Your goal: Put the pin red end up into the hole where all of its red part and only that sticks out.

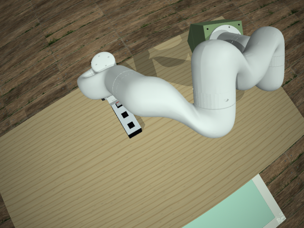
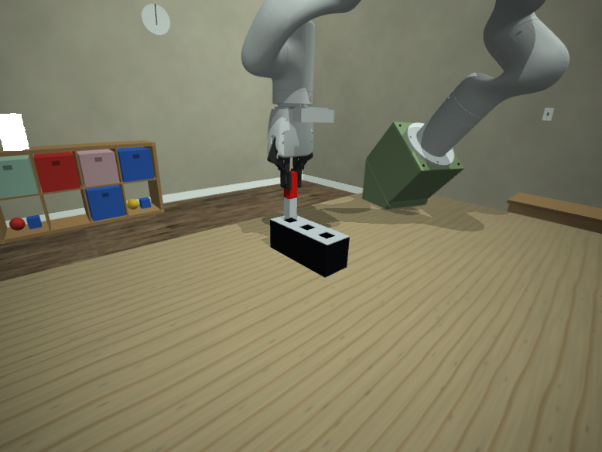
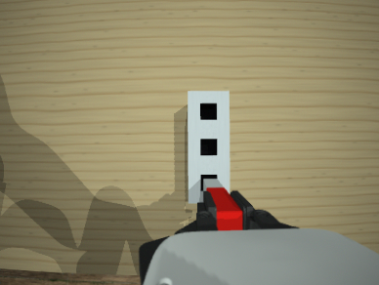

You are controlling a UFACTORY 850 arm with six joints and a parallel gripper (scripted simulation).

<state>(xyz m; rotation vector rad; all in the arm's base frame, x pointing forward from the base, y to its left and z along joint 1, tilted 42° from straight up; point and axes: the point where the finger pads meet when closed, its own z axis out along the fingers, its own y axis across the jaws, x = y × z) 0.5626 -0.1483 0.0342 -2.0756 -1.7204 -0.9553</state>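
Item: pin (image 2: 290, 196), red upper part and pale lower shaft, held upright, red end up.
Position: directly below the fingers (image 2: 290, 179), its lower end at or just inside the mouth of the end hole (image 2: 290, 220) of the block (image 2: 311, 248); how deep it sits cannot be read, since the pale shaft shows above the block top.

Item: block, dark sides, pale top, three square holes in a row, standing on the desk (image 2: 340, 350). The two free holes run away from the fingers along the row (the middle one nearest, the far-end one beyond).

Handling note, as a judgement: the step in hand is lowering the pin into this end hole. Keep the pin vertical and square to the opening, descend slowly, and stop when it bottoms out. Then judge the red band against the block top: any pale shaft left above means too shallow a hole, any red sunk means too deep.

Fingers: clenched on the red part, narrow, pads either side of it; they touch nothing else.
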